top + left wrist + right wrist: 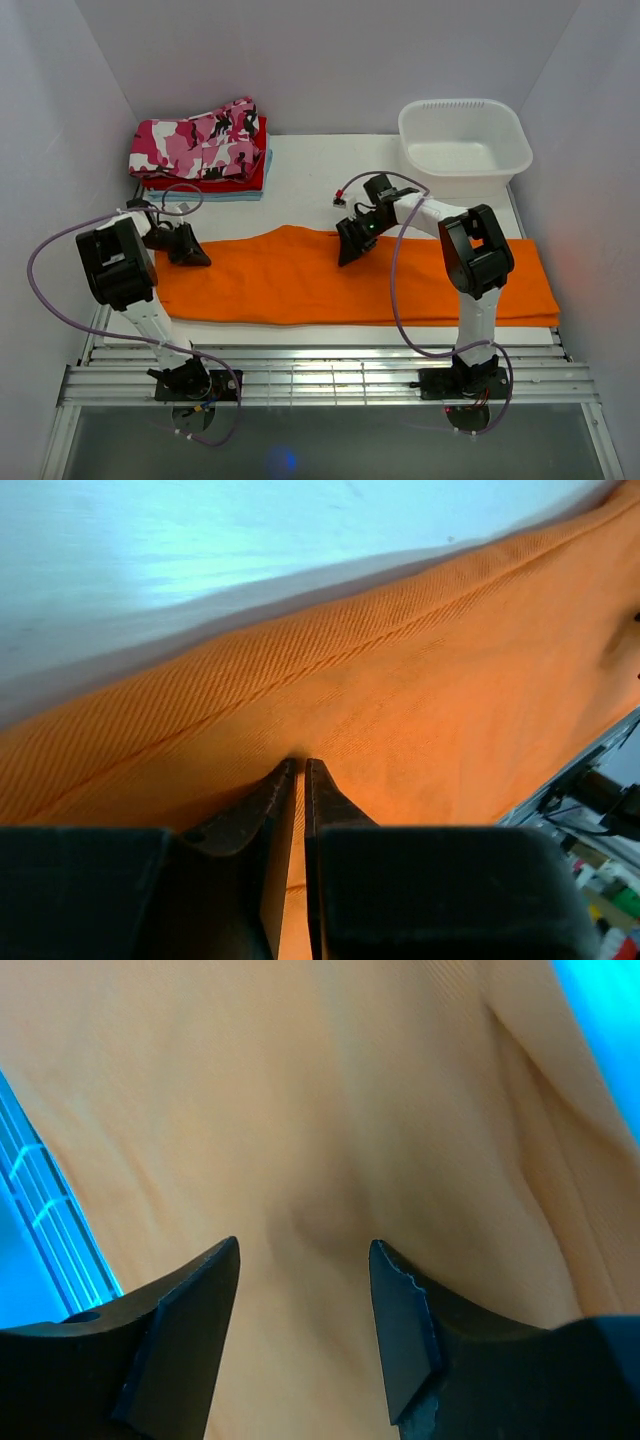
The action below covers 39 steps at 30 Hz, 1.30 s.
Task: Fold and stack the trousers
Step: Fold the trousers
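Note:
The bright orange trousers (350, 280) lie flat in a long band across the table, from the left arm to the right edge. At their left end, my left gripper (195, 255) has its tips down on the cloth. In the left wrist view the jaws (301, 763) are nearly together, with nothing pinched between them. My right gripper (350, 250) stands over the upper middle edge of the trousers. In the right wrist view it (303, 1250) is open, with nothing between its fingers and bare orange cloth (300, 1110) just beneath.
A white tub (463, 145) stands at the back right. At the back left, a pink camouflage garment (200, 140) lies folded on a red garment (215, 183). The white table (310, 170) shows behind the trousers. A metal rail (330, 375) runs along the near edge.

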Available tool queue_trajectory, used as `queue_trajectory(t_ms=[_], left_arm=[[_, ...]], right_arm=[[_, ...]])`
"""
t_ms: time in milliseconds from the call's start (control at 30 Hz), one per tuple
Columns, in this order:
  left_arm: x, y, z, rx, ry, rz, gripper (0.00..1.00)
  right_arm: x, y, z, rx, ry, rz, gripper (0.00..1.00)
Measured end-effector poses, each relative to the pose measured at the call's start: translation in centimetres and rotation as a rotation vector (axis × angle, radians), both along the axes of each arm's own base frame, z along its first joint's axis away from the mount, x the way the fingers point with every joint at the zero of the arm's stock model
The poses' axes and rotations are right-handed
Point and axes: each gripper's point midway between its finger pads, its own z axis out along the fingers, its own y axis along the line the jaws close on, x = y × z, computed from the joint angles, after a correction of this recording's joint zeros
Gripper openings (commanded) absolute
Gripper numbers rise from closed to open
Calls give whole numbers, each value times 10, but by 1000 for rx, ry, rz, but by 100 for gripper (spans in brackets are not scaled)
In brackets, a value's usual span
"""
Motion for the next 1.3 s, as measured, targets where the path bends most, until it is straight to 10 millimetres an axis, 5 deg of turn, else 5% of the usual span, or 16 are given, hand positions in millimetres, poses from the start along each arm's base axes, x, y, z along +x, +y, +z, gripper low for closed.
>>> queue_trajectory(t_ms=[100, 300, 433, 600, 700, 900, 1200, 1300], left_arm=[[12, 17, 1, 12, 23, 65, 21], [57, 82, 5, 176, -34, 172, 24], [72, 116, 9, 295, -70, 209, 37], [74, 120, 11, 311, -84, 193, 52], [75, 115, 11, 309, -89, 175, 57], [74, 114, 11, 310, -95, 163, 59], [74, 107, 15, 284, -127, 114, 60], [69, 82, 25, 207, -182, 17, 60]], right_arm=[[10, -37, 7, -39, -9, -61, 60], [37, -173, 20, -186, -65, -281, 54], [24, -266, 18, -305, -58, -409, 49], [-3, -351, 29, -395, -97, -457, 47], [-25, -370, 40, -449, -212, -340, 51], [-68, -365, 37, -534, -422, -33, 51], [-83, -378, 16, -630, -494, 201, 48], [-89, -378, 14, -649, -521, 239, 46]])
